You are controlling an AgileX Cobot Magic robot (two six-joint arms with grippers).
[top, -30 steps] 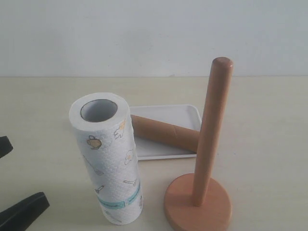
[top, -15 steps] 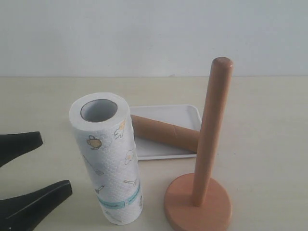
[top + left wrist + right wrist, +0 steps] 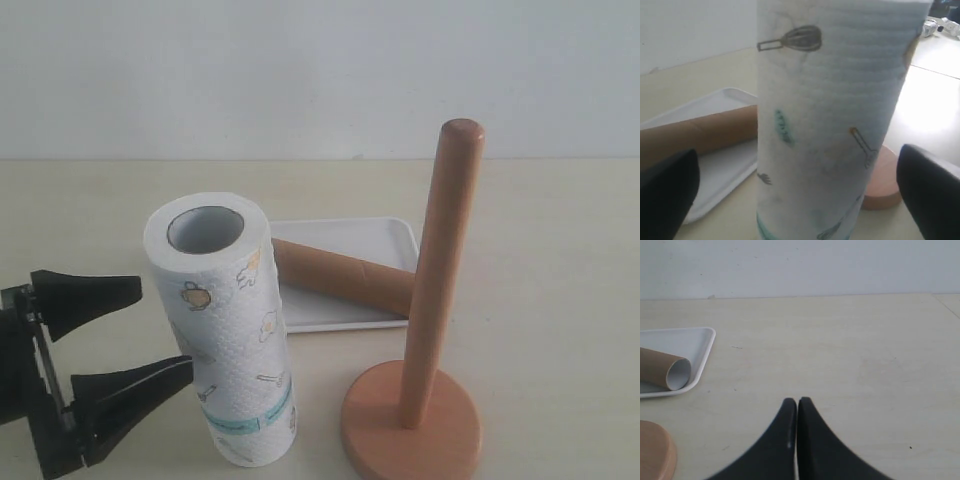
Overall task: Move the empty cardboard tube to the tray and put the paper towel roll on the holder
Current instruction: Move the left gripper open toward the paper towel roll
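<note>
The paper towel roll [image 3: 232,330] stands upright on the table, grey core facing up. My left gripper [image 3: 165,328] is open at the roll's left side, its fingertips [image 3: 120,290] reaching just past the roll's edge without closing on it. In the left wrist view the roll [image 3: 830,115] fills the space between the two wide-apart fingers [image 3: 667,195]. The empty cardboard tube [image 3: 340,275] lies inside the white tray [image 3: 350,232]. The wooden holder [image 3: 440,270] stands bare at the front right. My right gripper [image 3: 797,402] is shut on nothing, over bare table, and is outside the exterior view.
The holder's round base [image 3: 410,425] sits close to the right of the roll. The tray [image 3: 690,337] with the tube's open end [image 3: 677,375] lies beside the base [image 3: 655,450] in the right wrist view. A white wall stands behind the table.
My left gripper has come in from the left edge toward the roll, staying open, and its fingers now flank the roll. Roll, tube, tray and holder have not moved.
</note>
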